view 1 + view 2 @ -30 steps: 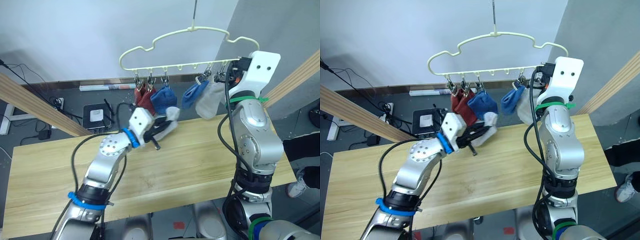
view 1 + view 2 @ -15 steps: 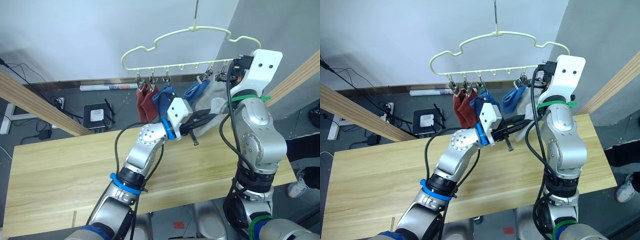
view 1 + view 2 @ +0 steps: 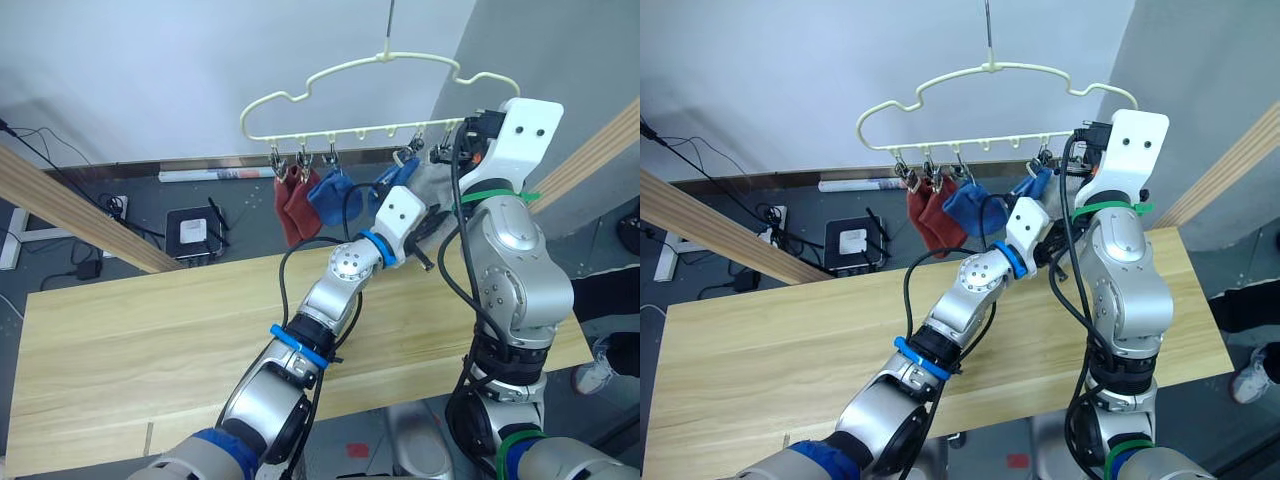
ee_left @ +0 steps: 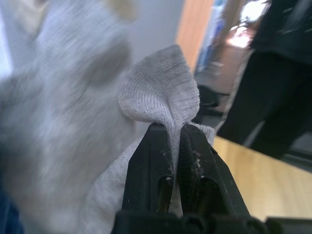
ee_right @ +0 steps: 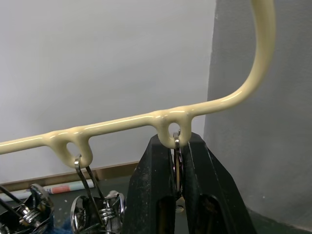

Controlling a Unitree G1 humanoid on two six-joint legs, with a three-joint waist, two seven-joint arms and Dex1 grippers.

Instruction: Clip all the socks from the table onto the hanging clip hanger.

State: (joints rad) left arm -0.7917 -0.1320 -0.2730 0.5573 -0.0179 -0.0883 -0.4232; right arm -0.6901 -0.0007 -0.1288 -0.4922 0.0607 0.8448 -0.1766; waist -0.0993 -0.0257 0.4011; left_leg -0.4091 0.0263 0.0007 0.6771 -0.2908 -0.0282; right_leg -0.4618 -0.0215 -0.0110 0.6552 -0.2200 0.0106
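Grey sock (image 4: 161, 105) in raised left pincer (image 4: 176, 146)

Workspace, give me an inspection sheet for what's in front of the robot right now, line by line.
Surface: table, pale wood planks.
Job's things: clip hanger hanging; two red socks and two blue socks clipped on; two grey socks off the table, one of them clipped on.
Clutter: nothing seen.
Grippers: left gripper shut on the other grey sock; right gripper shut on the end clip of the hanger.
Cables: black cords on the floor.
Surroundings: slanted wooden poles, dark box, a person's legs nearby.
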